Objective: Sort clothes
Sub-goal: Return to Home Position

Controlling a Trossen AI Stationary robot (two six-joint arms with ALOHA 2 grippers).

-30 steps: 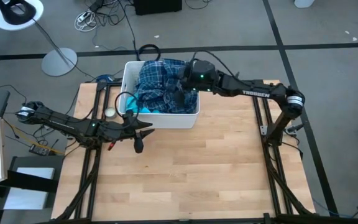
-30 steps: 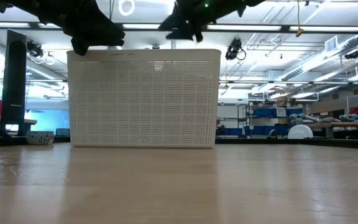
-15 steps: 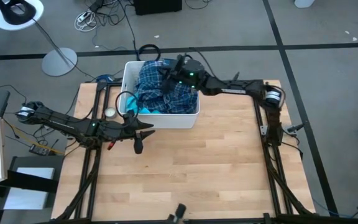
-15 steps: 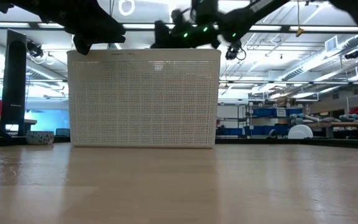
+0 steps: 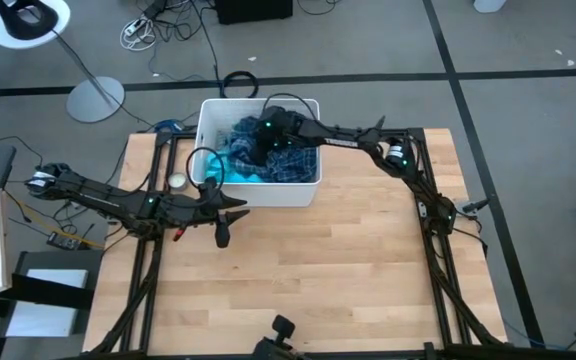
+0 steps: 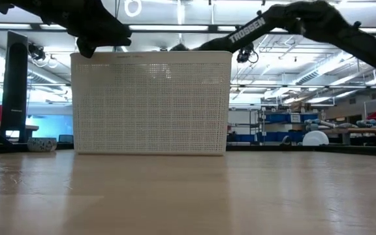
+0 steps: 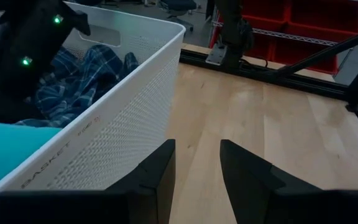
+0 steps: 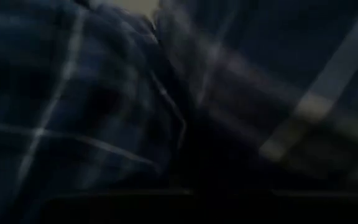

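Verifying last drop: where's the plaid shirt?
High view: the plaid shirt lies inside the white bin at the table's upper edge, beside the turquoise garment, under the right gripper.

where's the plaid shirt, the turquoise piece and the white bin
plaid shirt [image 7: 79, 81], left wrist view, on its bunched folds
turquoise piece [image 7: 11, 146], left wrist view, on its smooth top
white bin [image 6: 149, 104], low view, on its perforated front wall

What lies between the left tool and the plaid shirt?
The front wall of the white bin, shown in the high and left wrist views: left tool outside it, plaid shirt inside.
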